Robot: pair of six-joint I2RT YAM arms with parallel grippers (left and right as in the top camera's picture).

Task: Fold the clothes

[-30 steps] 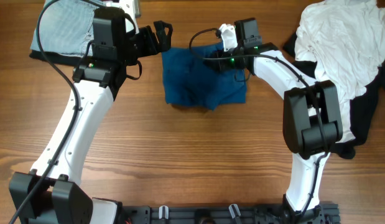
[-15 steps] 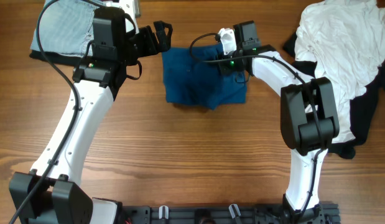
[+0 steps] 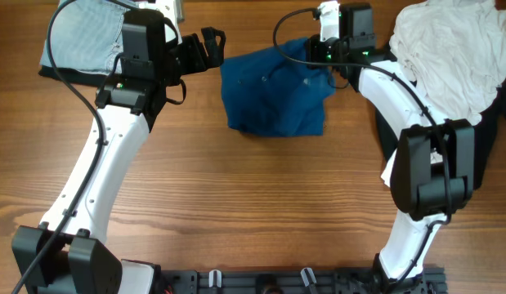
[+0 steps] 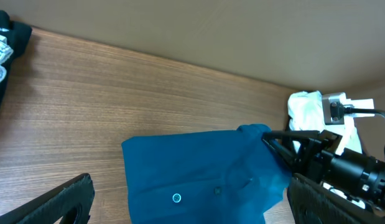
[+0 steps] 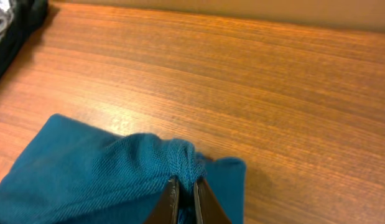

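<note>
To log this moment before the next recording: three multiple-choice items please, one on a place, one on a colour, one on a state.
1. Where does the white garment lie?
A. at the table's far right
B. in the middle
C. at the near left

2. What colour is the pinched garment in the right pincer?
A. white
B. black
C. deep blue

3. How is the left pincer?
A. shut on the pinched garment
B. open, holding nothing
C. shut on striped cloth

Key: 1 A, the overhead view shows it heaped at the far right; 2 C, the right wrist view shows blue cloth bunched between shut fingers; 3 B, its fingers stand wide apart, gripping nothing.
</note>
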